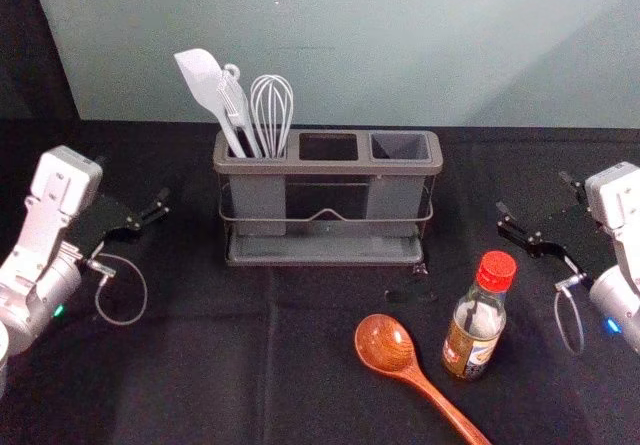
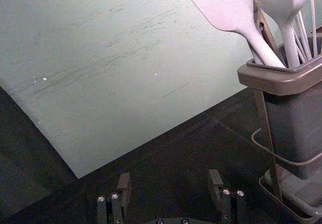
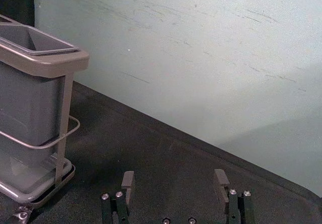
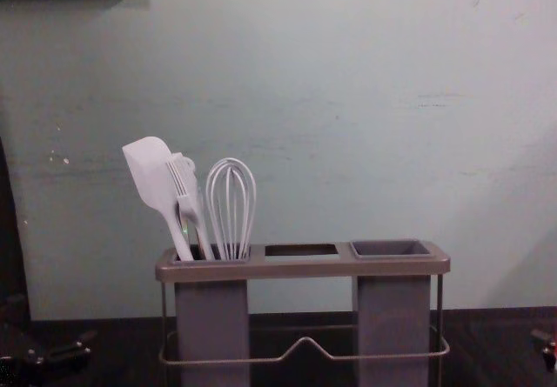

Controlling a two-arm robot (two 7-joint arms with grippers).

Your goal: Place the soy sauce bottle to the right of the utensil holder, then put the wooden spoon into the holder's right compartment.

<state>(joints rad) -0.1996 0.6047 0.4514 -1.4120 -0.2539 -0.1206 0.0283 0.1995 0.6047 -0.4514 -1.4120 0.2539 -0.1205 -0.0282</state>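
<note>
Black cloth [image 1: 190,365] covers the table, and on it the soy sauce bottle [image 1: 474,337] stands upright, in front of the utensil holder [image 1: 328,167] and toward its right end. Right gripper [image 3: 174,178] waits at the right side with fingers apart, holding nothing; left gripper [image 2: 170,180] is parked at the left, also open and without load. Probably the bottle must go first. Its base is near the wooden spoon [image 1: 384,344], so a low, wide approach could push the handle and turn the spoon. If the fingers close only near the red cap [image 1: 496,271], the bottle may swing or tip. Released too close, it could knock the wire rail [image 1: 330,215]. Later, a tilted spoon might catch on the rim of the right compartment [image 1: 400,146].
</note>
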